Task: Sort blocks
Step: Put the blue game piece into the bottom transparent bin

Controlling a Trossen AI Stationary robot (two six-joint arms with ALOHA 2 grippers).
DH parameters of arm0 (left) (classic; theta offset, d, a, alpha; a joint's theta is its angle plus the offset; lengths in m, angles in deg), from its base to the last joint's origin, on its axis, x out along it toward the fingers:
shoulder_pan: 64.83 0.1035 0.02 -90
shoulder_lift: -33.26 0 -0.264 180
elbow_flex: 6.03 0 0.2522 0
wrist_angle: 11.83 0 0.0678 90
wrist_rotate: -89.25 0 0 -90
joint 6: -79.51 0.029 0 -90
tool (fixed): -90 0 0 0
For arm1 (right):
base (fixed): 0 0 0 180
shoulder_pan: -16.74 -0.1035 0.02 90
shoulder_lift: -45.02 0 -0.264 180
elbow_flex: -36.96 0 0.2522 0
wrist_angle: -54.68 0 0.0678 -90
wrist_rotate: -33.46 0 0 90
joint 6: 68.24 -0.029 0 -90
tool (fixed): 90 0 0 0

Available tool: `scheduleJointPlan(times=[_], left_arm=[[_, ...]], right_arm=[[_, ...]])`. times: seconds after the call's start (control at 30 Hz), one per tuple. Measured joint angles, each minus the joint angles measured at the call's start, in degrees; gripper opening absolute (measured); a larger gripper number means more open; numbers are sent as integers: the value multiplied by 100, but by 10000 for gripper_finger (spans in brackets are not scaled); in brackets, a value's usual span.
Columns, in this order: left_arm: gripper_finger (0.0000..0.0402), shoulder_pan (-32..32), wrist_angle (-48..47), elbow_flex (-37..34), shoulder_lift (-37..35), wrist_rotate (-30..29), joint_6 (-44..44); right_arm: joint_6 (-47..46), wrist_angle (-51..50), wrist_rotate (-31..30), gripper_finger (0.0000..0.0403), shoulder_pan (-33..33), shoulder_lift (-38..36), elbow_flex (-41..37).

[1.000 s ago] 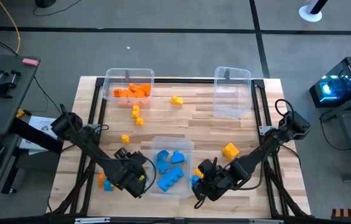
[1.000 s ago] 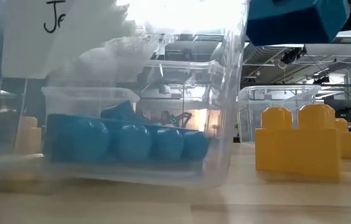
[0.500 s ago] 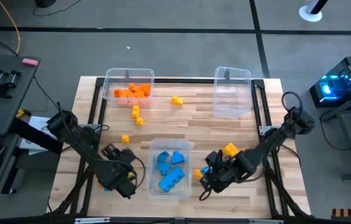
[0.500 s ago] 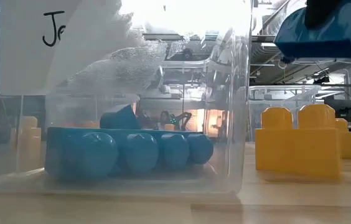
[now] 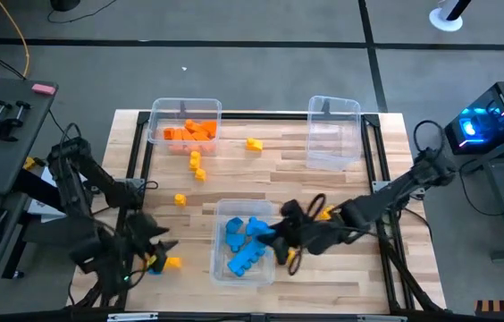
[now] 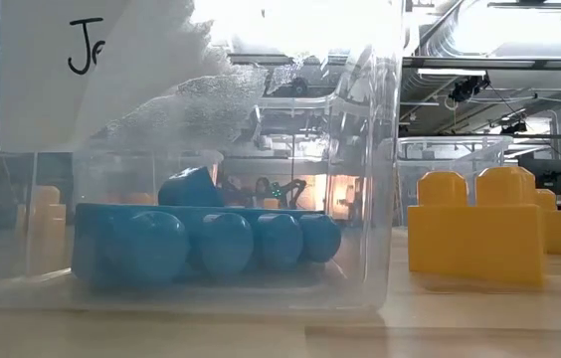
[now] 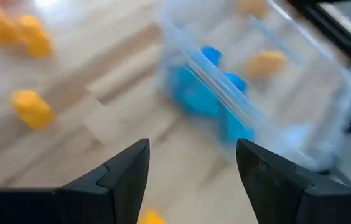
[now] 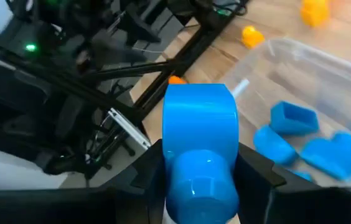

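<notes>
Right wrist view: a blue block (image 8: 200, 149) sits clamped between the right tool's (image 8: 201, 163) fingers, over the near clear bin (image 5: 270, 211) that already has several blue blocks (image 5: 245, 241) lying in it. From above, that tool (image 5: 279, 240) is at the bin's right edge. The left tool (image 5: 149, 249) stands open and empty at the near left of the table (image 5: 261, 174), just beside a small orange block (image 5: 172, 262). Orange blocks (image 5: 189, 131) fill the far left bin (image 5: 155, 116); the far right bin (image 5: 334, 132) stands apart. Yellow blocks (image 5: 197, 166) lie scattered between.
</notes>
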Motion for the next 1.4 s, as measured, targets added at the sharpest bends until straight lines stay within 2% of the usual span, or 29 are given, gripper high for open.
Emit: scheduleJointPlan(times=[0.07,0.13,0.2,0.3,0.4,0.5,0.63,0.77,1.13,1.23,1.4], left_arm=[[227,-152,339,0,27,85,161],[227,-240,708,0,39,451,461],[227,-277,968,0,46,1099,801],[227,-275,1021,0,46,1973,886],[227,-273,702,0,46,2872,260],[227,-271,222,-2,58,3567,-823],[227,-202,-53,-2,232,3877,-1663],[227,46,-34,-2,602,4298,-1768],[227,642,547,-7,1651,4734,-972],[227,715,406,-66,1701,4870,-826],[227,712,1092,-567,1567,5085,-821]], right_arm=[[171,180,99,131,77,188,-2],[175,201,191,135,151,343,-3],[160,212,202,171,199,470,-7],[285,212,211,249,318,541,-9],[396,263,292,304,480,523,-9],[490,326,471,329,606,465,-9],[780,420,609,334,626,438,-9],[849,413,722,335,623,438,-9],[848,393,969,336,624,438,-9],[825,390,974,336,621,438,-9],[808,389,1007,336,607,438,-9]])
